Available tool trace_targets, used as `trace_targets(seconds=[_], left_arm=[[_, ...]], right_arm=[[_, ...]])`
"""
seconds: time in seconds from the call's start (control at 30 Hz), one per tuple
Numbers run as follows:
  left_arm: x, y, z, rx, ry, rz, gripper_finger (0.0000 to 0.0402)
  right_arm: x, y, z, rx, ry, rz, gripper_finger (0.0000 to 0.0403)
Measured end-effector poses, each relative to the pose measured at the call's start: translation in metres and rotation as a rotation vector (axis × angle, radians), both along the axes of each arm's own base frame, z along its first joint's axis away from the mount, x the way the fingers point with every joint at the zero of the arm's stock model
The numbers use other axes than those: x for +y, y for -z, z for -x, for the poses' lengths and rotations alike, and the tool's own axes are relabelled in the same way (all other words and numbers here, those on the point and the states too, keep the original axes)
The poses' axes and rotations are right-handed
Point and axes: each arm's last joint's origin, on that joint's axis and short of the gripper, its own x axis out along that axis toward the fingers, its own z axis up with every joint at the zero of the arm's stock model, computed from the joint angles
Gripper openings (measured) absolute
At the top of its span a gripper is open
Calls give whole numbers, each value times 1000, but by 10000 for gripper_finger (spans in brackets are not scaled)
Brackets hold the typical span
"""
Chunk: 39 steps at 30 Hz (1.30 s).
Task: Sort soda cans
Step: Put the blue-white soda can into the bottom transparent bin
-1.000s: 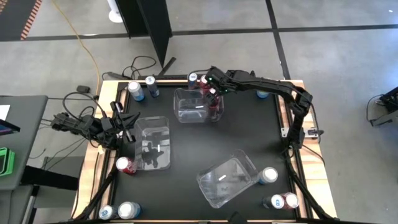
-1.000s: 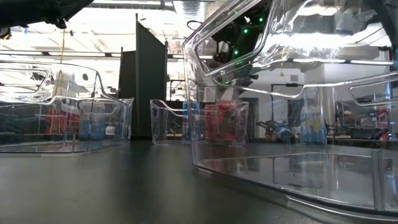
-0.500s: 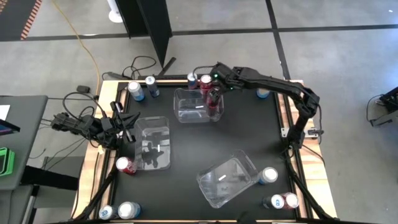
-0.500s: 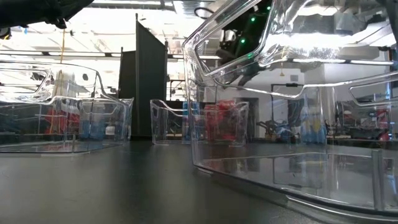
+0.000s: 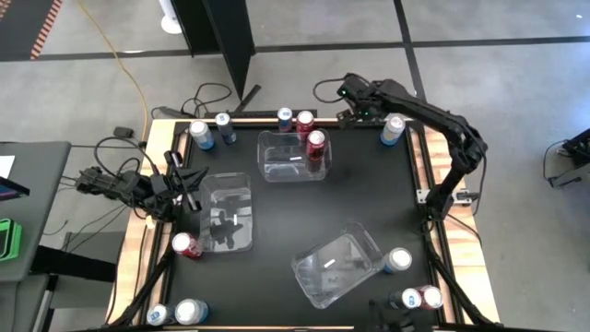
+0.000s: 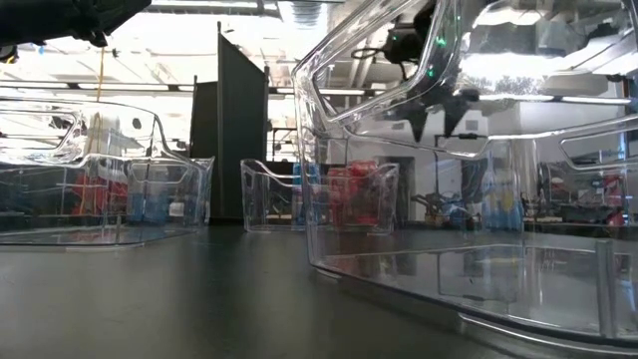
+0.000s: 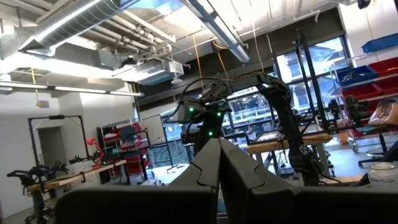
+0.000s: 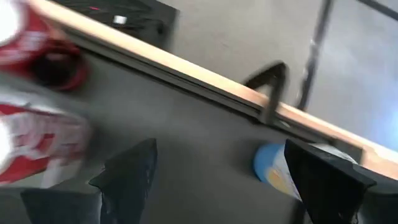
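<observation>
My right gripper (image 5: 354, 105) hangs open over the table's far edge, nothing between its fingers (image 8: 127, 174). It is between a red can (image 5: 304, 120) and a light blue can (image 5: 394, 129), which its wrist view shows ahead (image 8: 273, 169). The low view shows its spread fingers (image 6: 440, 118) through a bin wall. Another red can (image 5: 316, 142) stands upright in the far clear bin (image 5: 281, 157). My left gripper (image 5: 189, 197) waits shut at the table's left edge, beside the left bin (image 5: 241, 189); its closed fingers (image 7: 217, 163) point up into the room.
A third clear bin (image 5: 336, 266) lies askew near the front. More cans stand along the edges: two at far left (image 5: 201, 135), a dark blue one (image 5: 286, 117) by the far bin, a red one (image 5: 187, 245) at left, and others at both near corners (image 5: 191, 312) (image 5: 410, 299).
My right gripper has risen from over the far bin's right end and swung toward the table's far right, toward the light blue can, rolling as it went. Its fingers are now open. The red can stays standing in the far bin.
</observation>
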Motion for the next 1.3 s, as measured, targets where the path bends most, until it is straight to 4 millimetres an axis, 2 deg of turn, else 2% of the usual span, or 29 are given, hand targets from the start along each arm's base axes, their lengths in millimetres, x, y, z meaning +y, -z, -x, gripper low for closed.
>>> trace_targets(seconds=[0.23,0.4,0.57,0.7,0.83,0.97,1.2,1.3], left_arm=[[0,0,0,-5,7,14,0],[0,1,-1,4,18,29,0],[-1,3,-2,15,25,39,0],[-1,4,-2,27,28,41,0],[-1,4,-2,27,28,41,0],[-1,3,-2,18,27,41,0],[0,0,0,-24,30,56,0],[0,0,0,-24,30,57,0]], right_arm=[[-14,3,33,88,223,-47,370],[-21,10,52,105,312,-65,370],[-9,9,71,72,274,-2,370],[7,3,96,10,269,35,370],[9,2,119,-97,269,53,370],[6,3,121,-134,262,36,370],[-13,27,115,-89,338,-49,379],[-19,30,114,-90,396,-50,388]])
